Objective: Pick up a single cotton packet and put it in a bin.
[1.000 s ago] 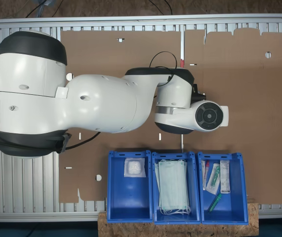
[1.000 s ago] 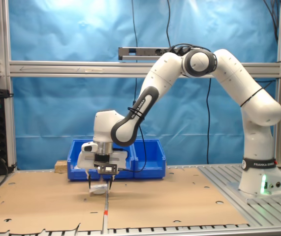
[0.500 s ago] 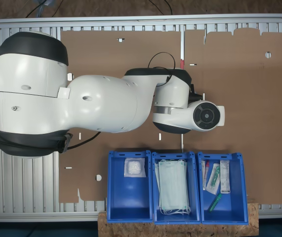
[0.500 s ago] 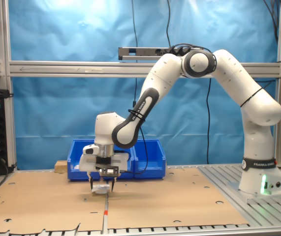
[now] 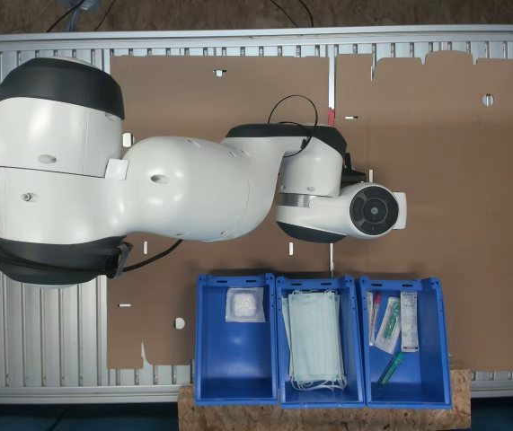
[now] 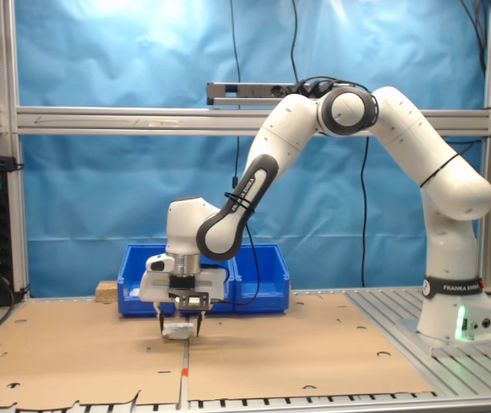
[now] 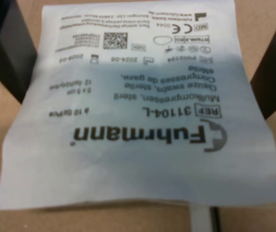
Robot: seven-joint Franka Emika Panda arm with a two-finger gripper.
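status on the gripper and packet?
Gripper open around cotton packet, just above the cardboard. Blue bins behind it, path clear.

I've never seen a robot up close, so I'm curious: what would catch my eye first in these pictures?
Probably the big white arm arching over the cardboard-covered table in the second exterior view, its claw open around a small white cotton packet on the surface. Next, the three blue bins along the bottom of the first exterior view, the middle one holding pale green face masks.
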